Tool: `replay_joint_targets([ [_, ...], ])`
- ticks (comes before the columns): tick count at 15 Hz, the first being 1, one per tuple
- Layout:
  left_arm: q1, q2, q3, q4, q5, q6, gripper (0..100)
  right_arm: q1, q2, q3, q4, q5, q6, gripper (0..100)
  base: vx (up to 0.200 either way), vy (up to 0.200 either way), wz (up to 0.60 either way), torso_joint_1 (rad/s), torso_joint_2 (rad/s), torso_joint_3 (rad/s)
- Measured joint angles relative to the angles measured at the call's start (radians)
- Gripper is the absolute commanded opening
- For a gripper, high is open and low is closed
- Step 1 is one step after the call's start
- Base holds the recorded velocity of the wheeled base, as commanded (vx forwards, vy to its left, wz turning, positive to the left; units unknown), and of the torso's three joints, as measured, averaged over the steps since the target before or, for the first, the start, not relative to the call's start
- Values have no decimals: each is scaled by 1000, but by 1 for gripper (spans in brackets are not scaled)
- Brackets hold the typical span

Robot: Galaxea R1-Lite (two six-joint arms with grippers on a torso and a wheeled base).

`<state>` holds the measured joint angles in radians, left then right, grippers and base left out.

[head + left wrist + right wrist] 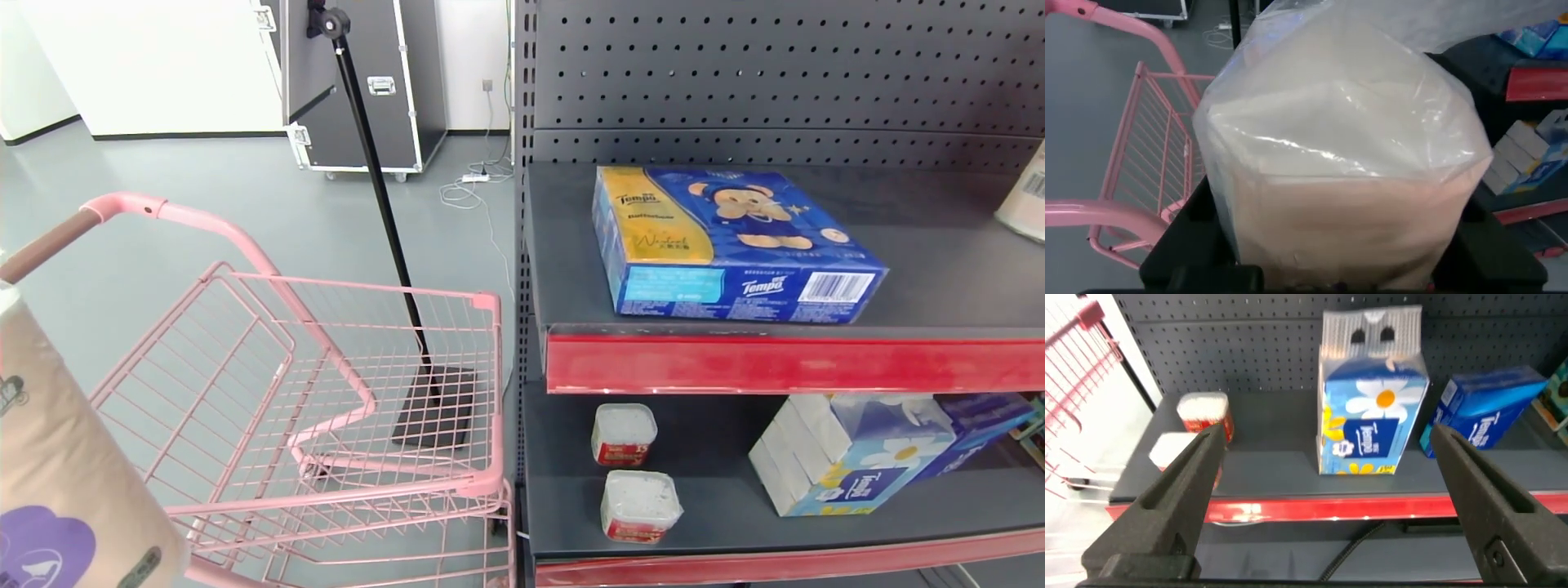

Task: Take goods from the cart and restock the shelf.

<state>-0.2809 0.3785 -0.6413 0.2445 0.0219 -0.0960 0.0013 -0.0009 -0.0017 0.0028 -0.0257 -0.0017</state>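
Left wrist view: left gripper (1339, 249) clasps paper pack (1347, 139) near cart (1176, 76).

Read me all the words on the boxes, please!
"Tempo": blue box, upper shelf.
"Tempo": flower tissue pack, lower shelf.
"Tempo": dark blue pack beside it.
Barcode, small print, labels on cups: too small to read.
Roll pack: print unreadable.

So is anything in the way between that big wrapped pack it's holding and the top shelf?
Partly. The blue tissue box lies on the left half of the upper shelf, the side nearest the wrapped pack; bare shelf shows to its right. The pink cart stands between pack and shelf, right beside the shelf.
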Motion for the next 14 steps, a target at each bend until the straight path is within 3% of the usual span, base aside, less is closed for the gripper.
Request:
replay_joint_targets([
  [6, 0, 14, -2, -5, -1, 9, 0, 0, 0, 0, 0, 0, 0, 100, 0, 0, 0, 159, -522, -363],
  [14, 0, 87, -3, -93, -3, 17, 0, 0, 0, 0, 0, 0, 0, 100, 0, 0, 0, 203, -552, -355],
])
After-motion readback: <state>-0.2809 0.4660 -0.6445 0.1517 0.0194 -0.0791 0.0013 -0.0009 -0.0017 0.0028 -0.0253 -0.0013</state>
